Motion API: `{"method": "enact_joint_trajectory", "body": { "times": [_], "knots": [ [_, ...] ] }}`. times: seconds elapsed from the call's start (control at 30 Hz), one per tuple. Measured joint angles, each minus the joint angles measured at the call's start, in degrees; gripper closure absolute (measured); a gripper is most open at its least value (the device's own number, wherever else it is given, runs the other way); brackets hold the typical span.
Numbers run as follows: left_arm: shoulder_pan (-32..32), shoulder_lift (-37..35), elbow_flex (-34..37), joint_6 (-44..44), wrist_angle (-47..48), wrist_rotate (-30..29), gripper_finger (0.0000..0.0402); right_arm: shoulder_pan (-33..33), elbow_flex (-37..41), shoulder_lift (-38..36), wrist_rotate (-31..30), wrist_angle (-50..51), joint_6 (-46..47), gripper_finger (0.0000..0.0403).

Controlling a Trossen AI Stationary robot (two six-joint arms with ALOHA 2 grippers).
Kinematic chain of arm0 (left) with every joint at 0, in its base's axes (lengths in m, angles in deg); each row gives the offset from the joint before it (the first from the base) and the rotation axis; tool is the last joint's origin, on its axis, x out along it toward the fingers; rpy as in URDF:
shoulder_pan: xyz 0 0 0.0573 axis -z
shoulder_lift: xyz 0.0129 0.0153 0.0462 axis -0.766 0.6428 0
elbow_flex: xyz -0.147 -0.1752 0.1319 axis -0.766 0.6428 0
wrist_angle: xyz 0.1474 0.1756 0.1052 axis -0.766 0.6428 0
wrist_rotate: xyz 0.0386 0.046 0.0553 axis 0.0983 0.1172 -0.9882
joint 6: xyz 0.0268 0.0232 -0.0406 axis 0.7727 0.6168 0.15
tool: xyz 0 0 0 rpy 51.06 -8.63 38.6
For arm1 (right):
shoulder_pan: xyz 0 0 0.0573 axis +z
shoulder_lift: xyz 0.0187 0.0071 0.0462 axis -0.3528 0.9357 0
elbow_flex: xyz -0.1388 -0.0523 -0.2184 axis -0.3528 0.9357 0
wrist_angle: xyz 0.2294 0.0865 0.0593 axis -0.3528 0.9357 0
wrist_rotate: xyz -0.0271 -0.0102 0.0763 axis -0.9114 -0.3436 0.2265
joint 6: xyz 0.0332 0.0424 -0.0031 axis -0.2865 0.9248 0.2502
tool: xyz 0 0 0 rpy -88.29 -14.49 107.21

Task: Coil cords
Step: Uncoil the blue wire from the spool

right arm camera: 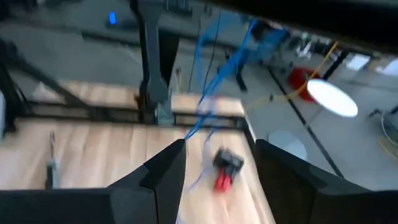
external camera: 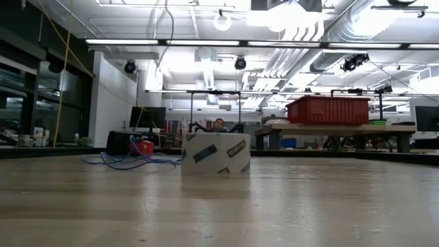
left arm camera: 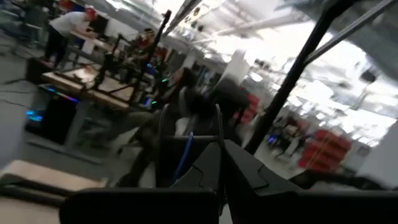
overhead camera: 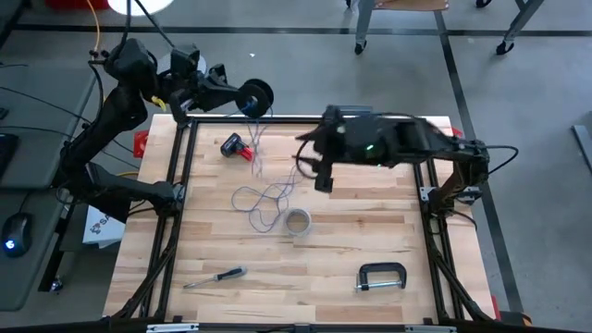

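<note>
The cords (overhead camera: 266,199), blue and pale grey, lie mostly in loose tangled loops on the counter (overhead camera: 370,236) beside a tape roll (overhead camera: 297,222), so little looks coiled. A blue strand rises to the left tool (overhead camera: 252,98), clenched on it above the counter's far edge. The right tool (overhead camera: 310,157) hovers nearby, released and empty.

High view: overhead, facing straight down on the whole table (overhead camera: 370,240). Low view: at table-top level, close behind a roll of tape (external camera: 215,152), facing the room. Left wrist view: raised, facing outward into the room. Right wrist view: angled down at the table's far edge. High and low views share the tape and cords (overhead camera: 264,199).
</note>
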Motion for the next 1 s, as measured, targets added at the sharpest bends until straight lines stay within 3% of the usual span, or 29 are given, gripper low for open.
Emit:
{"method": "enact_joint_trajectory", "body": {
  "times": [0.13, 0.3, 0.43, 0.53, 0.67, 0.87, 1.0],
  "knots": [
    [0.4, 0.0, 0.0, 4.9, 0.7, -3.1, 0.0401, -0.5, -4.7, 0.0, 5.5, -1.0, 0.0, 0.0217],
    [2.7, 0.2, 0.0, 3.6, -1.1, -1.4, 0.0401, -0.7, -7.1, 0.0, 7.0, -1.6, -0.4, 0.0217],
    [6.3, 0.2, 0.0, 6.6, -1.8, 6.9, 0.0401, -1.6, -7.2, 0.0, 7.8, -2.2, -0.4, 0.0217],
    [10.3, 0.2, 0.0, 16.3, 2.6, 11.2, 0.0401, -2.4, -7.2, 0.0, 11.3, -2.9, -0.4, 0.0217],
    [16.5, 0.2, 0.0, 32.8, 16.6, -0.4, 0.0401, -2.6, -7.2, -0.2, 11.8, -2.4, -0.4, 0.0217],
    [23.4, 1.1, 0.0, 49.8, 41.4, -29.7, 0.0401, -2.7, -7.2, -1.4, 10.9, 1.2, -0.6, 0.0217],
    [26.9, 3.0, 0.1, 54.5, 50.2, -39.0, 0.0401, -2.7, -7.2, -1.8, 10.7, 4.1, 1.1, 0.0217]
  ]
}}
